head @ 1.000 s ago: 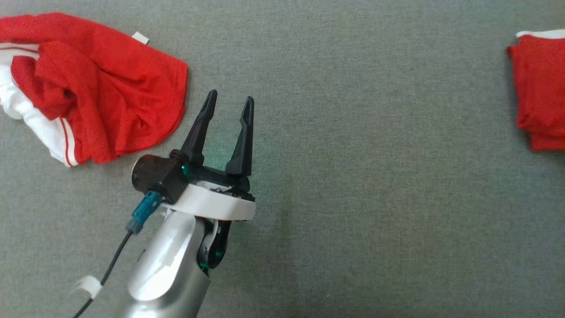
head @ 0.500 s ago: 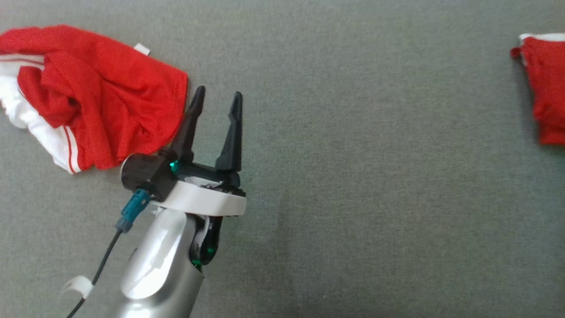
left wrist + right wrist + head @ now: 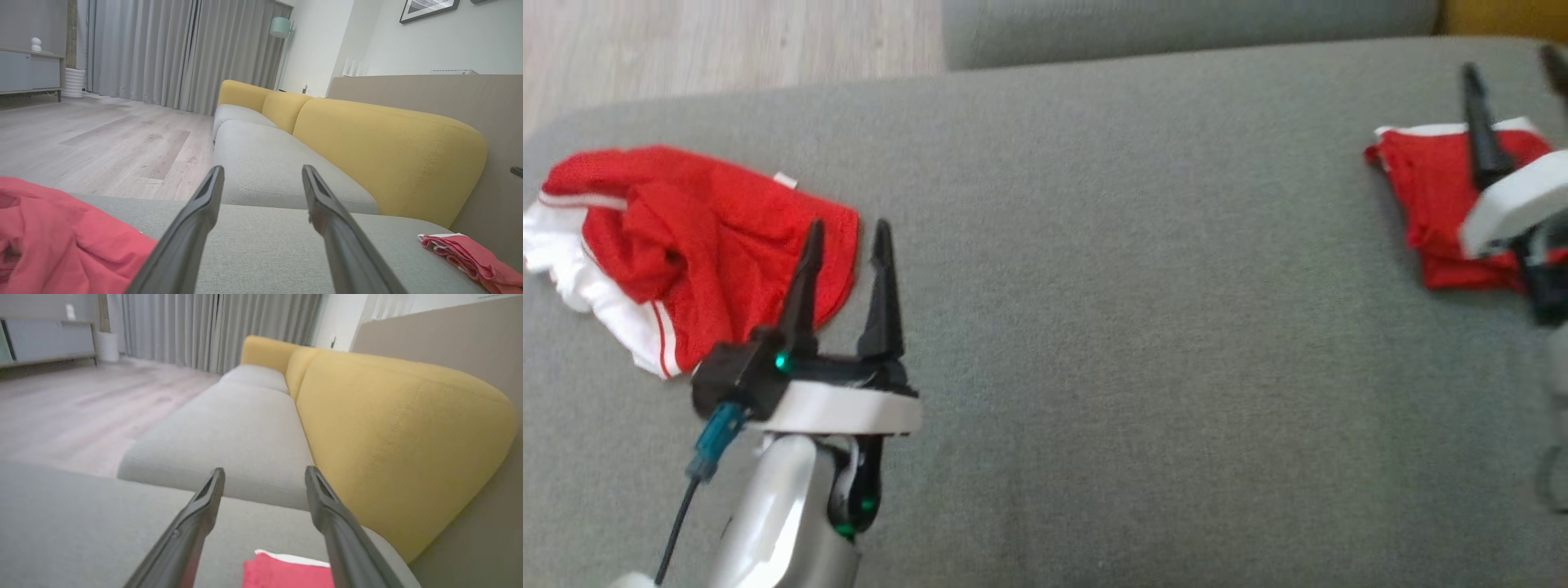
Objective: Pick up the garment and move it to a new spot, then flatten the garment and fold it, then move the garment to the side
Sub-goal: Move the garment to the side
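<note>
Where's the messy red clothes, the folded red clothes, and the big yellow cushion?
crumpled red garment point(image 3: 711, 245): head view, its red middle.
folded red garment point(image 3: 1429, 196): head view, its left half.
yellow back cushion point(image 3: 388, 163): left wrist view, its front face.

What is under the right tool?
The folded red garment, on the grey cushion. The open right tool covers the garment's right part, so that edge cannot be seen.

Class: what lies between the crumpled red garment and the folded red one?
Head view: bare grey cushion reaches the folded garment; the open left gripper stands at the edge of the crumpled garment.
</note>
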You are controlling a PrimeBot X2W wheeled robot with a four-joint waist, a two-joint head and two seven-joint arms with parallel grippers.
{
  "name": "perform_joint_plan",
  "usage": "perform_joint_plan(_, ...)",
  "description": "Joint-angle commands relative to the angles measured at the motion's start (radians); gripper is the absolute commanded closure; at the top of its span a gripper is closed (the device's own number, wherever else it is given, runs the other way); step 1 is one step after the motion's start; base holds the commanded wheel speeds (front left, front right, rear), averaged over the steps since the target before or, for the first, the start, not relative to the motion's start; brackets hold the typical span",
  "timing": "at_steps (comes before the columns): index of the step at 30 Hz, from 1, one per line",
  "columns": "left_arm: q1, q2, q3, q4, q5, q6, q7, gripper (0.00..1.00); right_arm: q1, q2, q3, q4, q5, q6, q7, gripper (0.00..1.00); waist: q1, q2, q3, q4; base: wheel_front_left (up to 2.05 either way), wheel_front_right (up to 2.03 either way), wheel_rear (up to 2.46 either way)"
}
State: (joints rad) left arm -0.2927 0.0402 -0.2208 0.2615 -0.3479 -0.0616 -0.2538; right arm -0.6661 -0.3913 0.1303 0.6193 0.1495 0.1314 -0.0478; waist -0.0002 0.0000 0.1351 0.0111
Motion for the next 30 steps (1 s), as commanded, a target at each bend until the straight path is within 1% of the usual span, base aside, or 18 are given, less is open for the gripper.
perform_joint_plan(1, -0.011, 0.01, 0.042, -0.032, 0.011, 0.0, -0.008, 0.0, 0.015, 0.015, -0.003, -0.044, 0.011, -0.001, -0.016, 0.0, 0.0002, 0.0, -0.028, -0.015, 0.0, 0.0, 0.0)
perform_joint_plan(4, 0.02, 0.01, 0.068, -0.031, 0.023, -0.003, -0.008, 0.0, 0.054, 0.111, -0.039, -0.117, 0.033, -0.001, -0.048, 0.0, 0.0002, 0.0, -0.054, -0.023, 0.0, 0.0, 0.0)
perform_joint_plan(8, 0.055, 0.01, 0.084, -0.027, 0.024, -0.003, -0.008, 0.0, 0.125, 0.235, -0.076, -0.194, 0.032, -0.001, -0.092, 0.0, 0.0002, 0.0, -0.078, -0.031, 0.0, 0.0, 0.0)
perform_joint_plan(10, 0.069, 0.01, 0.082, -0.025, 0.017, 0.001, -0.008, 0.0, 0.171, 0.284, -0.084, -0.217, 0.024, -0.001, -0.118, 0.0, 0.0002, 0.0, -0.09, -0.033, 0.0, 0.0, 0.0)
perform_joint_plan(12, 0.085, 0.01, 0.079, -0.024, 0.016, 0.003, -0.008, 0.0, 0.223, 0.314, -0.084, -0.231, 0.017, -0.001, -0.14, 0.0, 0.0002, 0.0, -0.101, -0.034, 0.0, 0.0, 0.0)
perform_joint_plan(16, 0.118, 0.01, 0.089, -0.005, 0.029, 0.002, -0.008, 0.0, 0.33, 0.338, -0.072, -0.232, 0.013, -0.001, -0.172, 0.0, 0.0002, 0.0, -0.113, -0.03, 0.0, 0.0, 0.0)
perform_joint_plan(21, 0.152, 0.01, 0.1, -0.006, 0.027, -0.001, -0.008, 0.0, 0.437, 0.341, -0.04, -0.233, 0.066, -0.001, -0.204, 0.0, 0.0002, 0.0, -0.124, -0.017, 0.0, 0.0, 0.0)
perform_joint_plan(30, 0.172, 0.01, 0.108, -0.018, 0.017, -0.002, -0.008, 0.0, 0.487, 0.341, -0.025, -0.249, 0.088, -0.001, -0.213, 0.0, 0.0002, 0.0, -0.13, -0.009, 0.0, 0.0, 0.0)
